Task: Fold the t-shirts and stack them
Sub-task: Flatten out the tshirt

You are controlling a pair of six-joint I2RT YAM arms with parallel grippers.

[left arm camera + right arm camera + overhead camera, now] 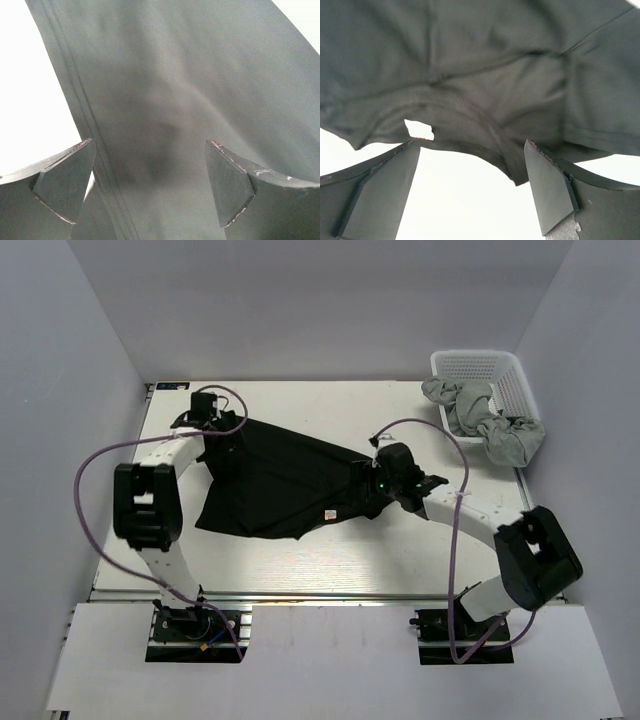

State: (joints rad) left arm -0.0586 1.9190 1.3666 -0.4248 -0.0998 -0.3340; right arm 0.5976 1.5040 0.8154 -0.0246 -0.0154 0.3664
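Top view: we see the black shirt (280, 475) spread roughly flat mid-table, edges uneven. The left gripper (215, 432) sits at its far-left corner, the right gripper (372, 483) at its right end. The white table (300, 560) shows a bare strip along the near edge and another along the far edge. Walls (80, 360) close in on the left, right and far sides. The grey shirts (490, 420) are bunched in the basket (470, 365) in the far-right corner, spilling over its rim.

Left wrist: jaws spread wide, flat black fabric between and beyond them. The stitched hem (85, 115) runs along the left, with bare table outside it. The finger bases are cut off at the bottom of the view.

Right wrist: jaws spread, nothing pinched. The collar (470, 147) curves between them, with a pale label (419, 130) at its edge. We can't tell whether the fabric is touching the table there.
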